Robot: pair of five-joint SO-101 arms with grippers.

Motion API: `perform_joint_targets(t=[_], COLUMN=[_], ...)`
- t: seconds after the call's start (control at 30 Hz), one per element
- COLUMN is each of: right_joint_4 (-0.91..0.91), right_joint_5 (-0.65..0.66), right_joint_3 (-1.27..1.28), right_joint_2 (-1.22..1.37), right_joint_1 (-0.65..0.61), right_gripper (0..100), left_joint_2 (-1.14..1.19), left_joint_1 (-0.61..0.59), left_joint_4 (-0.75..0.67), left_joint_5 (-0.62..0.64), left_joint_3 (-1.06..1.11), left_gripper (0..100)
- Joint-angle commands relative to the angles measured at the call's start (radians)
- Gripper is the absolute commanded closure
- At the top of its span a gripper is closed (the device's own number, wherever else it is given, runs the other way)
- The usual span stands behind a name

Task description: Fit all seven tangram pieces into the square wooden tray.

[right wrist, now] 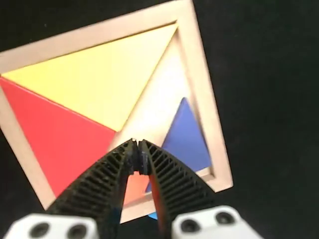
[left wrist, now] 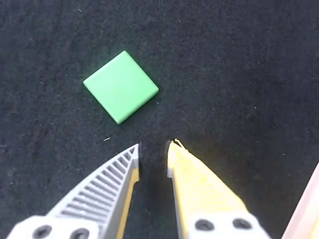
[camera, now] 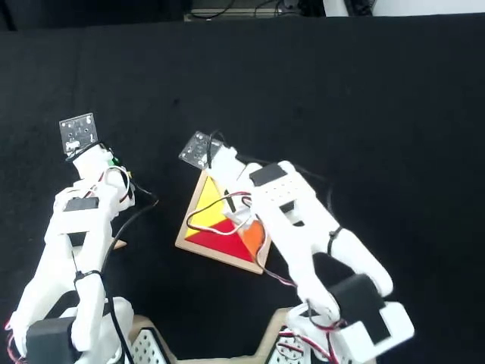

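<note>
The square wooden tray (camera: 216,256) lies mid-table, turned cornerwise. In it are a large yellow triangle (right wrist: 99,82), a large red triangle (right wrist: 55,139), a blue triangle (right wrist: 187,139) and an orange piece (right wrist: 134,191) partly hidden under my fingers. A strip of the tray floor (right wrist: 159,99) between yellow and blue is bare. My right gripper (right wrist: 138,149) hangs over the tray's middle, shut with nothing visible between its tips. A green square (left wrist: 121,86) lies flat on the black cloth, left of the tray. My left gripper (left wrist: 153,147) is just short of it, narrowly open and holding nothing.
A small pale object (camera: 119,244) lies on the cloth beside the left arm. A pale pink edge (left wrist: 305,206) shows at the corner of the left wrist view. Both arm bases stand at the near table edge. Black cloth stretches far behind the tray.
</note>
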Motion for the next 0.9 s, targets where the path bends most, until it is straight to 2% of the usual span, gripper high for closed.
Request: perform_joint_targets(t=[0.0, 0.23, 0.43, 0.63, 0.87], right_joint_4=[0.000, -0.017, -0.017, -0.021, -0.034], right_joint_5=[0.002, 0.051, 0.097, 0.092, 0.057], right_joint_3=[-0.019, 0.050, 0.130, 0.180, 0.196], right_joint_2=[0.038, 0.073, -0.071, -0.225, -0.332], right_joint_1=[-0.012, -0.003, 0.094, 0.109, 0.275], right_gripper=[98.8, 98.8, 98.8, 98.8, 98.8], left_joint_2=[-0.002, -0.002, -0.002, -0.002, -0.002], left_joint_1=[0.012, 0.010, 0.010, 0.013, 0.010], left_joint_4=[-0.015, -0.015, -0.015, -0.015, -0.015], left_joint_5=[-0.005, -0.005, -0.005, -0.005, -0.005], left_joint_3=[-0.016, -0.016, -0.016, -0.019, -0.018], left_gripper=[89, 89, 89, 89, 89])
